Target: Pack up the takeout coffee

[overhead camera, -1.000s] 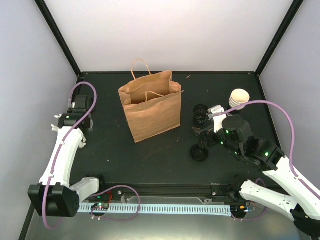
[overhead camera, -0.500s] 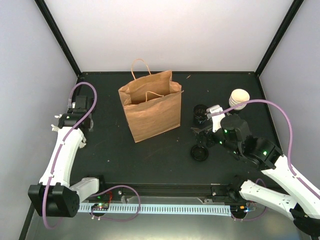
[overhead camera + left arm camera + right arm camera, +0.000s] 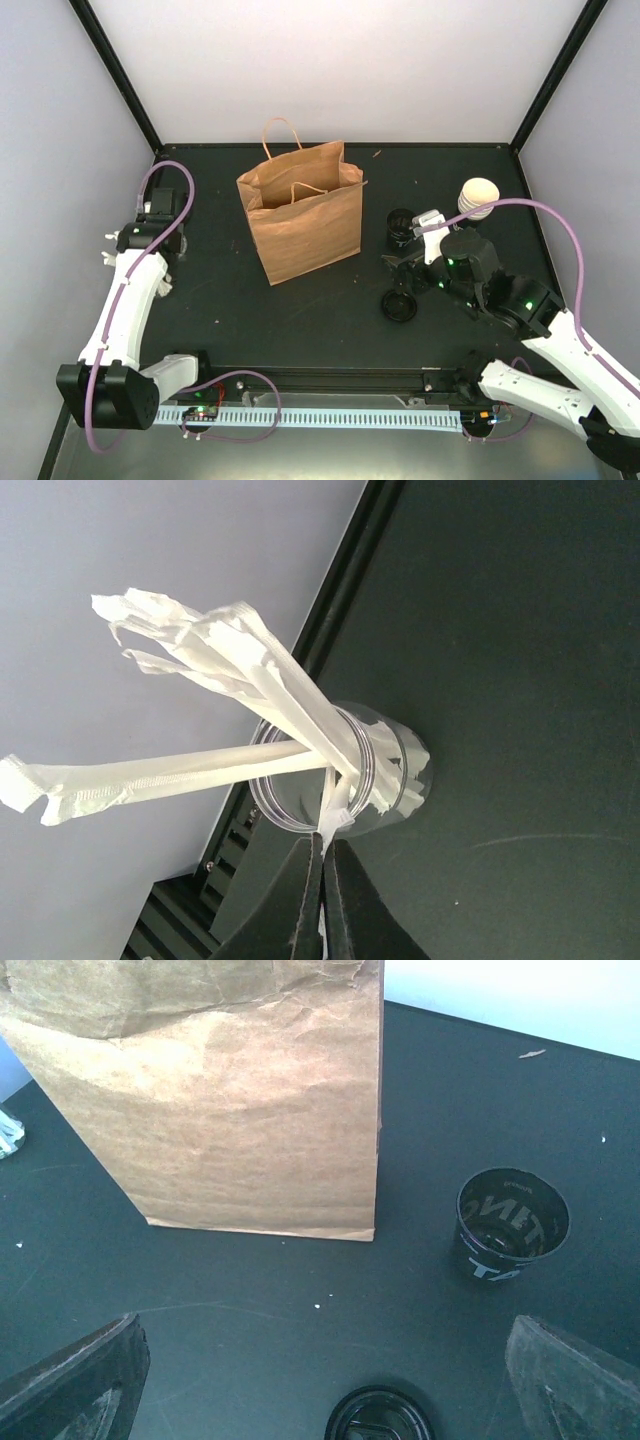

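While the left claw (image 3: pixel 323 845) is pinched shut on a white paper-wrapped straw (image 3: pixel 332 798) in the clear plastic jar (image 3: pixel 395 770) at the left edge of the black desk (image 3: pixel 220 300), the right claw (image 3: pixel 320 1380) hangs wide open above a round black lid (image 3: pixel 378 1418), near a dark-lined black paper cup (image 3: pixel 512 1225). A cream-lined cup (image 3: pixel 479 192) shows far right; whether that is the takeout coffee, I cannot tell.

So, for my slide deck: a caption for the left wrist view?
Left gripper shut on one paper-wrapped straw in a clear jar of straws.
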`<action>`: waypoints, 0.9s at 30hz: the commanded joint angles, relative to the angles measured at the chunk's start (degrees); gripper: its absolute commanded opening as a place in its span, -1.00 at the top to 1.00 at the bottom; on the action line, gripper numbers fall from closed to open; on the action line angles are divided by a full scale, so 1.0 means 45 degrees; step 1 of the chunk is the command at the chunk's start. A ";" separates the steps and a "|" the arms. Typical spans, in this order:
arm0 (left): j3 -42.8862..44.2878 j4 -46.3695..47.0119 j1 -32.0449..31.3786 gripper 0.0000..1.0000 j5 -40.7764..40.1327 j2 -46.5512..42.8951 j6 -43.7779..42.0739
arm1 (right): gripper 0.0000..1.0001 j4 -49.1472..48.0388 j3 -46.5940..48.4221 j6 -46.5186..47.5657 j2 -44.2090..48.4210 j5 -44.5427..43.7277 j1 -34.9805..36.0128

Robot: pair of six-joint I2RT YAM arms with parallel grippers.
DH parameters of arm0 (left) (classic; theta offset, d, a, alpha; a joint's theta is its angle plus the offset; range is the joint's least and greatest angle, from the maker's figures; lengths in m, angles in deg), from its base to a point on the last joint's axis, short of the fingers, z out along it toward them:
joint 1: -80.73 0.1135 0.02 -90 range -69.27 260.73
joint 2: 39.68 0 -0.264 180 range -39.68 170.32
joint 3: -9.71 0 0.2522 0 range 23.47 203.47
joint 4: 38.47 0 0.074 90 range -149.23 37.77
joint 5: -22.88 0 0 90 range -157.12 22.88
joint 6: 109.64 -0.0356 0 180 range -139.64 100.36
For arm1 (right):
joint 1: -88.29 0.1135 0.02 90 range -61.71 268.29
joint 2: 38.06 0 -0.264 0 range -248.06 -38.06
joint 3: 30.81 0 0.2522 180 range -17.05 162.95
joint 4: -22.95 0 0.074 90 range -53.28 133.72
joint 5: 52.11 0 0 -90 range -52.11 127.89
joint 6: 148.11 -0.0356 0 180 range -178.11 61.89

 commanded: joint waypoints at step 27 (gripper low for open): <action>0.6287 -0.2050 -0.0002 0.97 0.5000 -0.1535 0.0127 | -1.00 -0.0231 0.0350 0.0019 -0.0875 0.0115 -0.0022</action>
